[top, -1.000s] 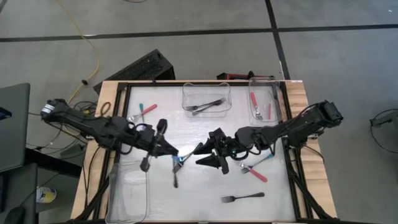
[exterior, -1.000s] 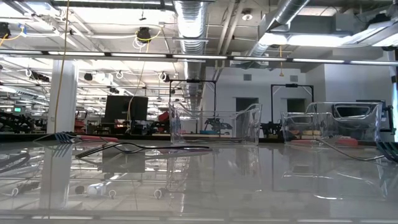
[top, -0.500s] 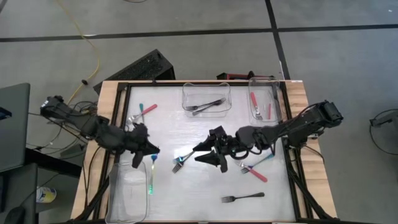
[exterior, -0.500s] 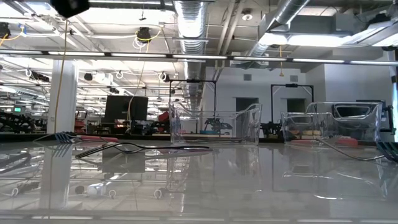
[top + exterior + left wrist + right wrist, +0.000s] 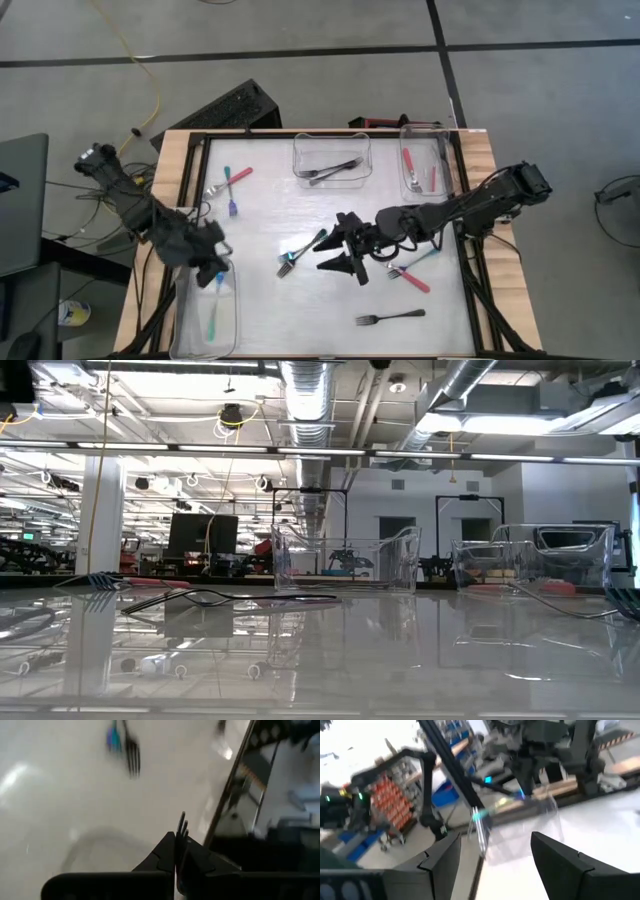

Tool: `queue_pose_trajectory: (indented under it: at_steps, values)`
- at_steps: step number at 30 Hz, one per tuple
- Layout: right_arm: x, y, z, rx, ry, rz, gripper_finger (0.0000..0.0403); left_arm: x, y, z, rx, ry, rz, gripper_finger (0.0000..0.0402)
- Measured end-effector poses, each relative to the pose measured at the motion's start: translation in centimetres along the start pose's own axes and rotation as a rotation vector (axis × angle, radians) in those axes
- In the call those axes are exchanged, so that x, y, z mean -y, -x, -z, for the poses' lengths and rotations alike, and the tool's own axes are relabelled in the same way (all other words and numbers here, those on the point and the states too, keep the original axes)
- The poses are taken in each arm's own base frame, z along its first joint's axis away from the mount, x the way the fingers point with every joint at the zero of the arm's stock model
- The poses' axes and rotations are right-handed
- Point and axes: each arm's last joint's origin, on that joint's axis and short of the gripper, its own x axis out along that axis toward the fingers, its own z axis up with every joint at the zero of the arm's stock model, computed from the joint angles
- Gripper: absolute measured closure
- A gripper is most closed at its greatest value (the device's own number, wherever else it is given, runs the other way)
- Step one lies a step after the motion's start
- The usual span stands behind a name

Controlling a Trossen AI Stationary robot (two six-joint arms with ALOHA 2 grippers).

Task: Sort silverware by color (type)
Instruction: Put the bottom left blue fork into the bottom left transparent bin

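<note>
Teal fork [image 5: 214,307] hangs from the clenched left gripper [image 5: 215,272] over the bin [image 5: 183,325]; tilted, it may land on the rim. Right gripper [image 5: 340,255] waits released.

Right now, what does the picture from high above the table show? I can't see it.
The left gripper, shut on a teal fork, hangs over the clear bin at the table's near left corner. The right gripper is open mid-table beside another teal fork. More forks lie scattered or in two far bins.
</note>
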Motion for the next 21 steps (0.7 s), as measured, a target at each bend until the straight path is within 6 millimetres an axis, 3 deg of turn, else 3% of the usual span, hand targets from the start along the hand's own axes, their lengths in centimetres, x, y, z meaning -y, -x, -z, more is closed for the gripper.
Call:
queue_pose_trajectory:
  at_steps: [7, 16, 21]
  values:
    - [0.6, 0.1, 1.2, -0.13, 0.103, 0.042, 0.0138, -0.2, -1.5, 3.2, -0.131, 0.031, -0.175, 0.0401]
    - [1.3, 0.1, 1.0, -0.153, 0.155, 0.047, 0.0138, -0.1, -4.4, 4.8, -0.227, 0.063, -0.328, 0.0399]
    - [1.4, 0.2, 1.4, -0.196, 0.151, 0.035, 0.0138, -0.3, -5.0, 5.3, -0.337, 0.049, -0.376, 0.0366]
